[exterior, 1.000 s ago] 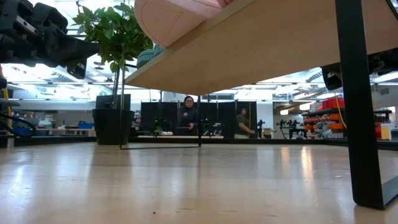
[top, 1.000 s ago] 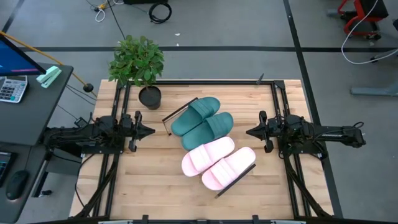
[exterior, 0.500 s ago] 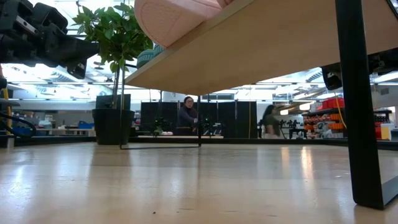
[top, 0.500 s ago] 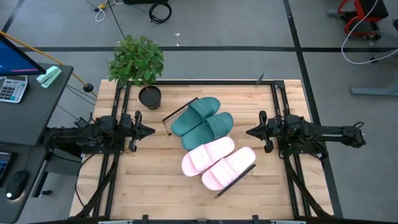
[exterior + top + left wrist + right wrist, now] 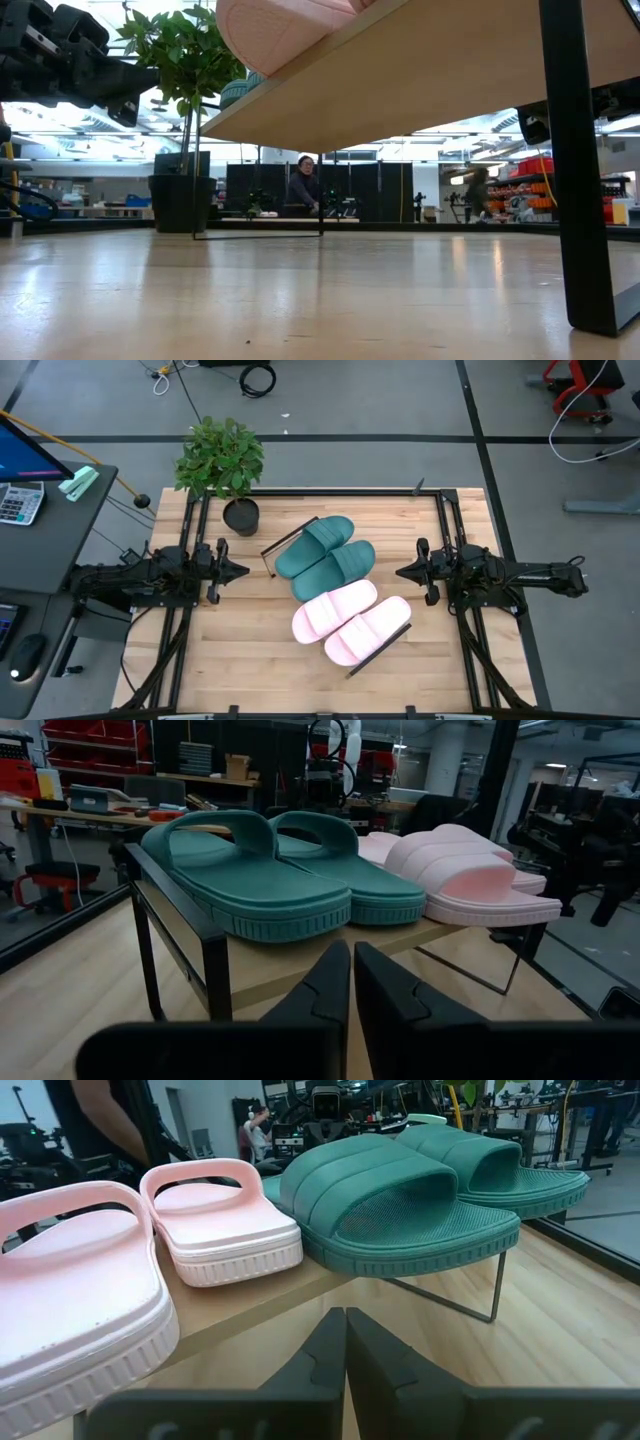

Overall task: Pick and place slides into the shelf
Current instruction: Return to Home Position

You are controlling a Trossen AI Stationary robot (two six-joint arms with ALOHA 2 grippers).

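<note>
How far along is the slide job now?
Done: the teal pair and pink pair all lie on the shelf. In hand: nothing; the left hand and right hand sit shut and empty at either side. Left: apparently nothing to place.

We find the shelf (image 5: 450,70) lying diagonally at the middle of the table (image 5: 215,660), between the left gripper (image 5: 241,570) and the right gripper (image 5: 401,571). Four slides (image 5: 335,565) sit side by side on it. A potted plant (image 5: 222,460) stands at the table's far left corner.

Green slides (image 5: 345,563), pink slides (image 5: 335,610): matt foam, ribbed edges. Shelf (image 5: 430,70): smooth light wood, black metal bars (image 5: 575,160). Tabletop (image 5: 240,650): wood planks.
</note>
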